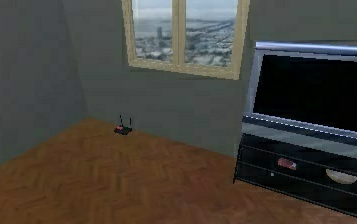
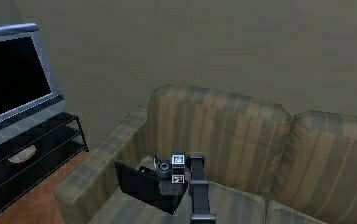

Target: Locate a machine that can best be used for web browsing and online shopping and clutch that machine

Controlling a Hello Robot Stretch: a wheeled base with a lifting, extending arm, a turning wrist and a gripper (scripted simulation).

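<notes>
While my gripper [image 2: 162, 167] shows before the striped sofa [image 2: 236, 125], dark flat laptop [image 2: 139, 184] by it, cannot tell if I hold anything, television [image 2: 16, 70] on black stand [image 2: 48, 135] nearby

The television [image 1: 311, 90] ran off the forward view's right edge. A dark speck [image 1: 123, 127] on the floor [image 1: 106, 185] by the wall [image 1: 101, 70] was a router. Whether the tool [image 2: 164, 167] held the dark flat thing [image 2: 136, 184] on the sofa [image 2: 236, 120] could not be told.
</notes>
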